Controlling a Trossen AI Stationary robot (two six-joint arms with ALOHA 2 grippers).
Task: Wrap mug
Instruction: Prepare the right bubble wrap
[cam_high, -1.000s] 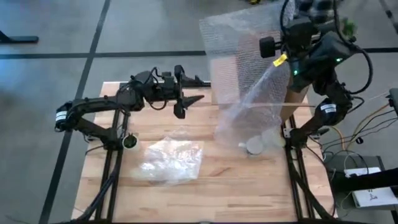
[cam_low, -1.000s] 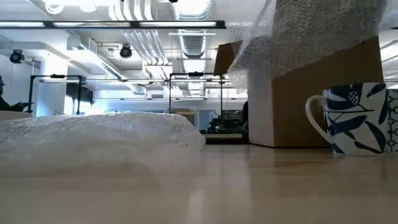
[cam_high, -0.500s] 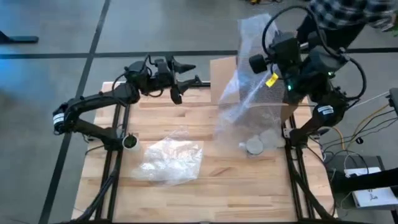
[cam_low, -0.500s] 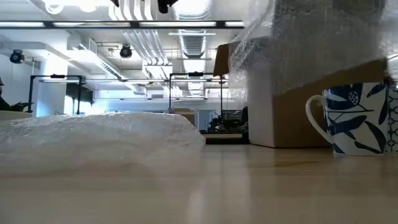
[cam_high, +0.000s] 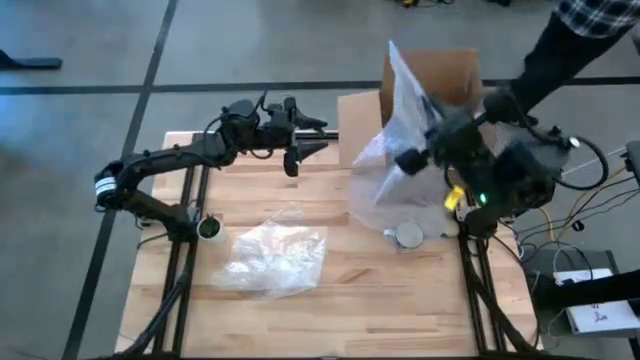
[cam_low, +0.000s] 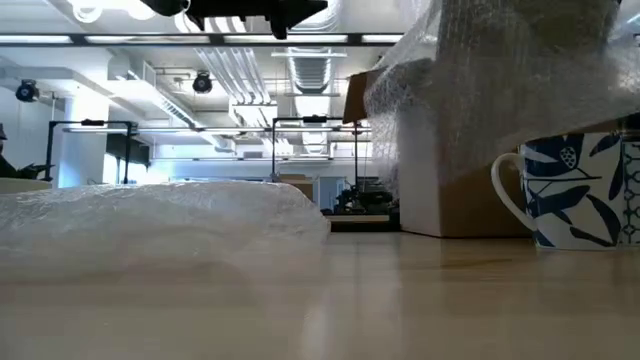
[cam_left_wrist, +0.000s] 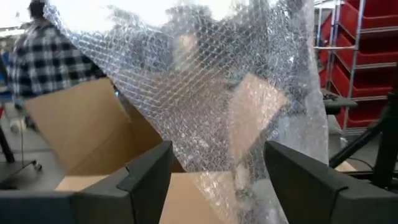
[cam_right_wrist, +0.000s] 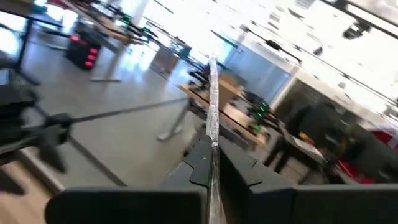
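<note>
Both robot arms are dark, almost black, and made of long thin links with round joints. The left arm (cam_high: 175, 160) has a white band with small marks near its base, just beside the edge of the wooden table (cam_high: 330, 300). Thin black cables loop over its wrist. The right arm (cam_high: 495, 175) is bulkier, with a small green light, a yellow tag and black cables curling around it. The right gripper's fingers (cam_right_wrist: 242, 167) are flat, dark and wedge-shaped. A person (cam_high: 570, 40) beyond the table wears a black-and-white checked shirt.
</note>
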